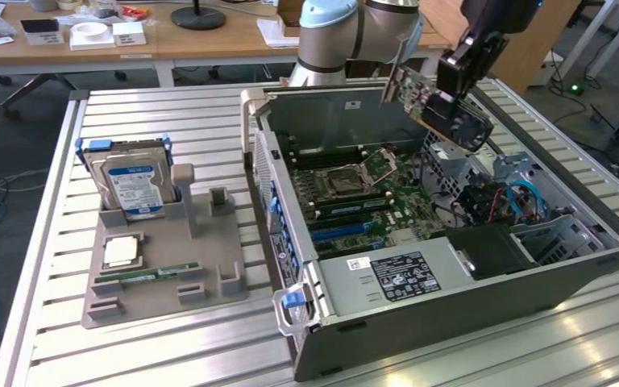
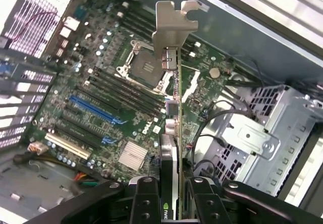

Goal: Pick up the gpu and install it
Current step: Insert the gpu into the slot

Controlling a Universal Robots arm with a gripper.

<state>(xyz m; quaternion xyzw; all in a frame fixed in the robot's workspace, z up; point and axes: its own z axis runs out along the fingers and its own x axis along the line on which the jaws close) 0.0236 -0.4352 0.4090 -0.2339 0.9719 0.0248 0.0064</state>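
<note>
My gripper (image 1: 451,95) is shut on the gpu (image 1: 460,125) and holds it in the air above the far side of the open computer case (image 1: 450,298). The card hangs tilted, dark face toward the exterior camera, with its silver bracket (image 1: 396,81) toward the back wall of the case. In the wrist view the gpu (image 2: 174,133) is edge-on between my black fingers (image 2: 146,201), its metal bracket (image 2: 174,24) pointing away from me. Below it lies the motherboard (image 2: 101,98) with its blue slots (image 2: 96,110) and the empty CPU socket (image 2: 144,67).
A grey parts holder (image 1: 159,302) at the exterior view's left carries a silver hard drive (image 1: 132,181), a CPU (image 1: 123,251) and a green RAM stick (image 1: 148,276). Inside the case stand a metal drive cage (image 2: 257,133), loose cables (image 1: 508,201) and the power supply (image 1: 396,278).
</note>
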